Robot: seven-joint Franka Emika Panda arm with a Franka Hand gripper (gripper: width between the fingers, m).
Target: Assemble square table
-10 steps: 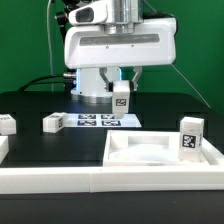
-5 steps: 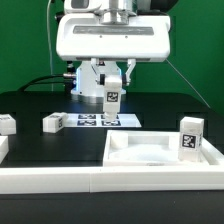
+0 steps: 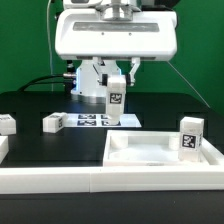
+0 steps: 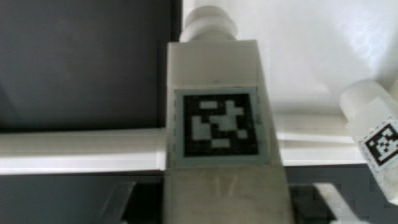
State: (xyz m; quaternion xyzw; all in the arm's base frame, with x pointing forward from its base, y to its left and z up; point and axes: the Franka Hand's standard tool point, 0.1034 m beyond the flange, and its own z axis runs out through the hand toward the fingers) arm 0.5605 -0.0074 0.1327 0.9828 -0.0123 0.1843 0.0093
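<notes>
Leg (image 3: 116, 102) pinched upright between fingers (image 3: 116, 84), carried from 12 o'clock over tabletop (image 3: 40, 145) toward tray top (image 3: 125, 153) at 5 o'clock. Insertion judged pending.

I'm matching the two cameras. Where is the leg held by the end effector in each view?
Exterior view: the held leg hangs upright at centre, under the end effector, above the marker board.
Wrist view: it fills the centre, tag facing the camera.
Shared landmark: the leg's tag.
</notes>
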